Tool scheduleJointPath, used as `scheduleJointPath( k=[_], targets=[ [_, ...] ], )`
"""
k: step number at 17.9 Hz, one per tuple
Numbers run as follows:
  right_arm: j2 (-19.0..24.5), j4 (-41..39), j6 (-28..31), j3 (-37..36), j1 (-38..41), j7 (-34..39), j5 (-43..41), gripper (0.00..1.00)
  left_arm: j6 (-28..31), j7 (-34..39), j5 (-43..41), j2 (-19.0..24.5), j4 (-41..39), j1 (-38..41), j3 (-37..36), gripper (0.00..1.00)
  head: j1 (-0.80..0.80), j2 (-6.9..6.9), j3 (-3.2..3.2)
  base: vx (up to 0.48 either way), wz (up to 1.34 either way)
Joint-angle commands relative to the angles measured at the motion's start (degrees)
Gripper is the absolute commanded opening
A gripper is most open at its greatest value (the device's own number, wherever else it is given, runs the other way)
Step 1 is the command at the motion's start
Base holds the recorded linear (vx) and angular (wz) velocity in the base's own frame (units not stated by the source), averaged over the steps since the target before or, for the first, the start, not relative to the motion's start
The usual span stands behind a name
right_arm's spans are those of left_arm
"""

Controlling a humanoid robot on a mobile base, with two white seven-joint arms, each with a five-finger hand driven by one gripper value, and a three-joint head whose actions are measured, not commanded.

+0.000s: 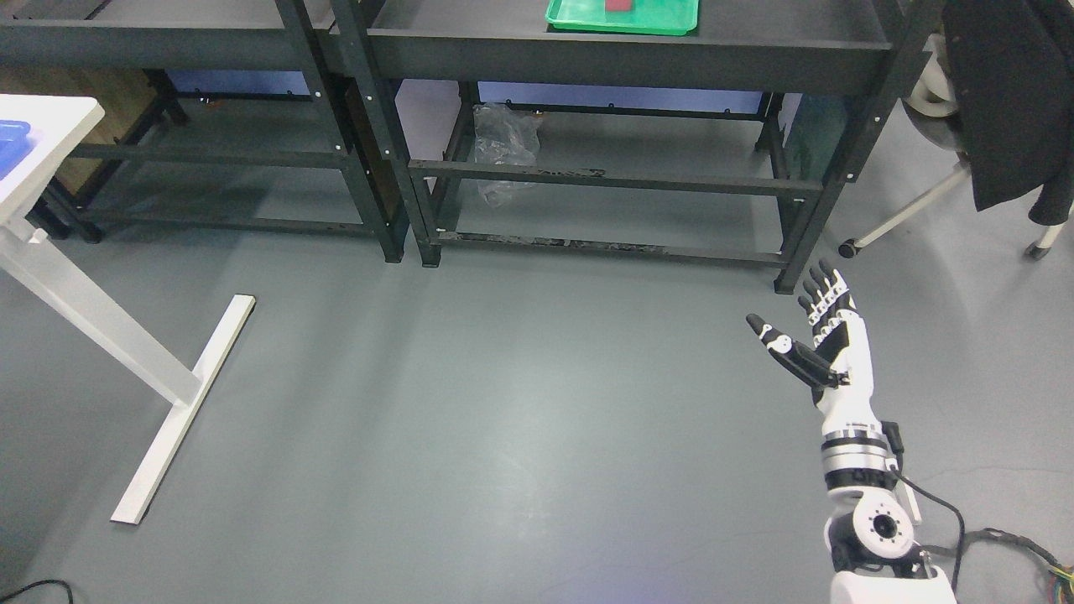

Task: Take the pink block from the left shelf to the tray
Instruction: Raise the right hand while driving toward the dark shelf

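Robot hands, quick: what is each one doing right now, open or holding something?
Right hand: open, fingers spread, holding nothing, raised over the floor.
Left hand: not in view.

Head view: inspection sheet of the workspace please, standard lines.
Surface: dark shelf top at the picture's top; grey floor below.
Job's things: green tray on the shelf top, a pink block in it, cut off by the frame edge.
Clutter: clear plastic bag on the lower shelf.
Hands: right hand open, empty, over the floor; left not in view.
Cables: black cable beside the right forearm.
Surroundings: white table on the left, chair with dark garment on the right.
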Motion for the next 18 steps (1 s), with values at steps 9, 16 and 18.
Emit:
scheduleJointPath(
  k=[9, 16, 18],
  targets=[
    [-1.0, -1.1, 0.0, 0.4, 1.3, -0.6, -0.1, 1.00, 0.0, 0.0, 0.0, 1.0, -1.0, -1.7, 0.0, 1.00, 0.00, 0.00, 0.00, 0.000, 0.00],
    [-1.0, -1.1, -1.9, 0.8, 1.3, -10.9, 24.5, 0.99, 0.0, 0.0, 0.0, 1.0, -1.0, -1.7, 0.0, 1.00, 0.00, 0.00, 0.00, 0.000, 0.00],
    [-1.0, -1.2, -1.1, 0.8, 1.3, -13.4, 30.1, 0.99, 0.0, 0.0, 0.0, 1.0, -1.0, -1.7, 0.0, 1.00, 0.00, 0.00, 0.00, 0.000, 0.00]
  ],
)
